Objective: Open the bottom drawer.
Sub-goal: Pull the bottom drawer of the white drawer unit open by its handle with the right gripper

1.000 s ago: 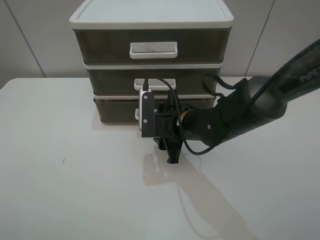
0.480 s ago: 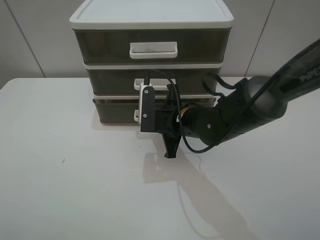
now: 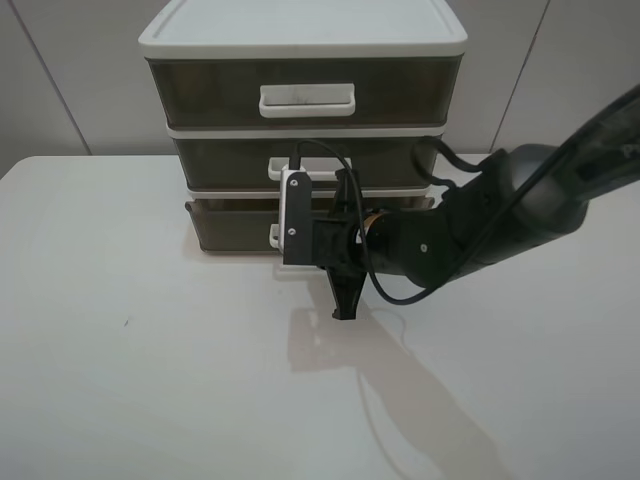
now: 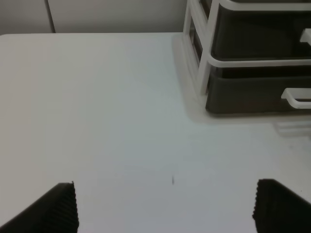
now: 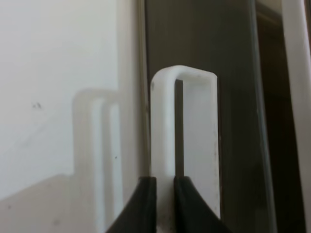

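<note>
One-handed, clamping right gripper (image 5: 165, 190) onto bottom drawer (image 3: 235, 222)'s white handle (image 5: 163, 121) beneath middle drawer (image 3: 230, 160); holding left gripper (image 4: 165, 206) wide apart over table (image 4: 97, 107), leftward.

Calling it live: no text I can read in any of my three views. There may be lettering on my black right arm (image 3: 545, 200) out toward the edge of the high view, but it's too blurred there to make out a single letter.

The right arm (image 3: 470, 228) bars the bottom drawer (image 3: 230, 222) (left end exposed); table (image 3: 120, 380) leftward lies open.
</note>
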Available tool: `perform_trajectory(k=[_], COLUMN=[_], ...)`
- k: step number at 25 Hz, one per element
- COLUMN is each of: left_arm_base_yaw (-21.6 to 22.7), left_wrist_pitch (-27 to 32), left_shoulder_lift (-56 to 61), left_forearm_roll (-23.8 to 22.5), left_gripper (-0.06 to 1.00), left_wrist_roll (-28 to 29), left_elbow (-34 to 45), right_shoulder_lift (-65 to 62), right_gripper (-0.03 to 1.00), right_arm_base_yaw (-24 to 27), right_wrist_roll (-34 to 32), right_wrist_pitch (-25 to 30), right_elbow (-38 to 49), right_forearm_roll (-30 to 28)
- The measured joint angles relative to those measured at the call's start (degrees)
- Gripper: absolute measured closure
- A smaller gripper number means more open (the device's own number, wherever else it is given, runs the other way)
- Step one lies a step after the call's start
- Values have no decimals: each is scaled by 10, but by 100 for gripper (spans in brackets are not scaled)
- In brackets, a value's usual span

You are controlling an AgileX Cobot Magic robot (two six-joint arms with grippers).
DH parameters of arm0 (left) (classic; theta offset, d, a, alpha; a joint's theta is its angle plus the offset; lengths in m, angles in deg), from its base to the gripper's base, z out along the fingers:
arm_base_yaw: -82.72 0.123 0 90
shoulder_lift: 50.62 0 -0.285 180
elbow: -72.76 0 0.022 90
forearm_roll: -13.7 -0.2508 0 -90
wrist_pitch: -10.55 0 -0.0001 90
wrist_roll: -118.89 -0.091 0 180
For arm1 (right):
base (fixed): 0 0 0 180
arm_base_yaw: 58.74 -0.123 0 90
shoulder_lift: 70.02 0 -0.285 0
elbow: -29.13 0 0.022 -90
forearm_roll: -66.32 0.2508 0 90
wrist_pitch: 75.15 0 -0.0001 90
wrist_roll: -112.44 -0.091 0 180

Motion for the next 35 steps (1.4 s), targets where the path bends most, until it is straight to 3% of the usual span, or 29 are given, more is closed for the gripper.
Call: perform_trajectory(k=[17,28,35], left_arm_base_yaw=[0,0,0], left_wrist_pitch=[0,0,0], left_shoulder_lift=[0,0,0], left_forearm_roll=[0,0,0], left_gripper=[20,20,20], left_wrist_roll=[0,0,0], left_elbow=[0,0,0], right_shoulder_lift=[-37,-76,-91], right_gripper=[91,92,97], right_arm_base_yaw=[-22,-28,-61], right_wrist_roll=[0,-2,0], right_wrist_pitch=[87,102,111], right_elbow=[5,44,47], right_forearm_roll=[7,23,34])
